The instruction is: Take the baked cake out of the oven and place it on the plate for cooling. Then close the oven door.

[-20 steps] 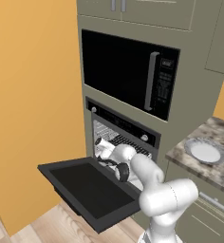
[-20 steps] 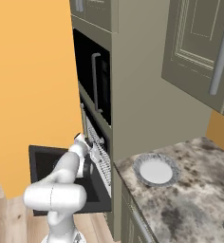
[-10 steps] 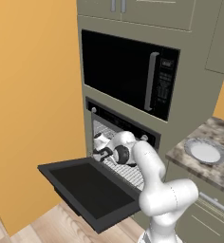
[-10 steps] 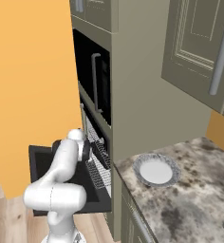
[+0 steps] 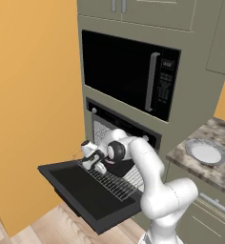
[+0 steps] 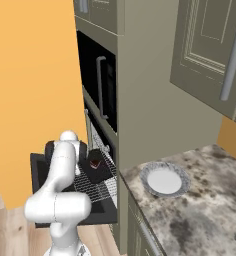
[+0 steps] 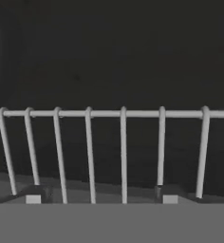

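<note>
Swung left since the earlier frame, our gripper (image 5: pixel 89 156) hovers over the wire rack's (image 5: pixel 115 180) front edge; we cannot tell its opening.

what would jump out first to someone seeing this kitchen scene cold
The wide black oven door hangs fully open, with a wire rack pulled out over it. On that rack sits a small dark brown cake slice with a reddish top, on a black tray. The white arm's gripper reaches the rack's front bar, while the round grey-rimmed plate waits empty on the speckled counter.
</note>
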